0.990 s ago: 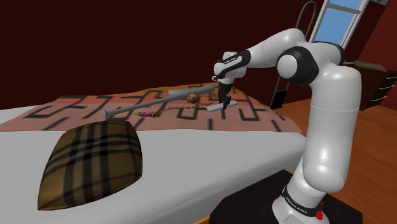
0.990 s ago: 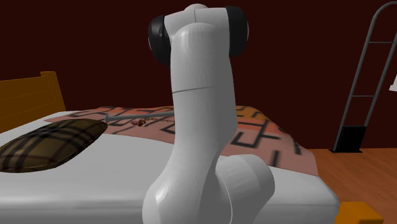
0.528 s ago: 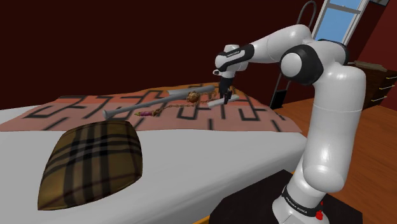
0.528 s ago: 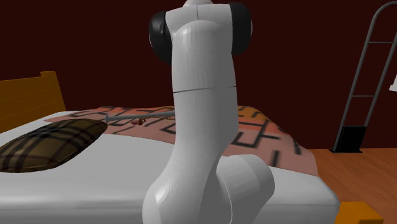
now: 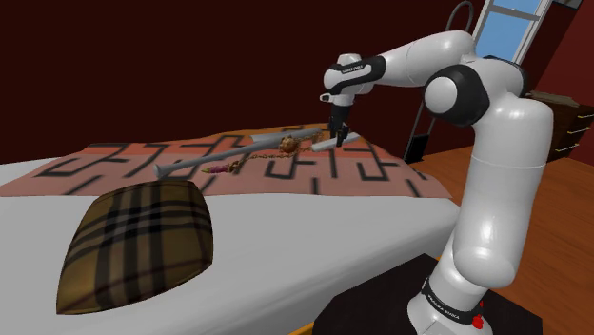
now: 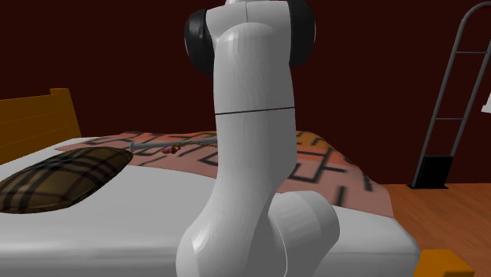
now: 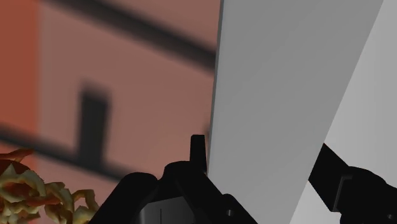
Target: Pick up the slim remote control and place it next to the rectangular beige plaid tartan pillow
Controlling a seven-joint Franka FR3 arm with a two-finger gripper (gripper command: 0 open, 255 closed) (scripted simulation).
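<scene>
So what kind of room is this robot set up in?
Probably a bedroom: a white-sheeted bed, a brown plaid pillow lying on it, and a patterned orange blanket spread across it.

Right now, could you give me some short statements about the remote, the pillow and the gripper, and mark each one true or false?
1. The gripper is shut on the grey remote. True.
2. The remote lies beside the plaid pillow. False: it is in the gripper over the patterned blanket, far from the pillow.
3. The pillow rests on the white part of the bed. True.
4. The long grey rod leans on the pillow. False: it lies on the blanket, apart from the pillow.
</scene>
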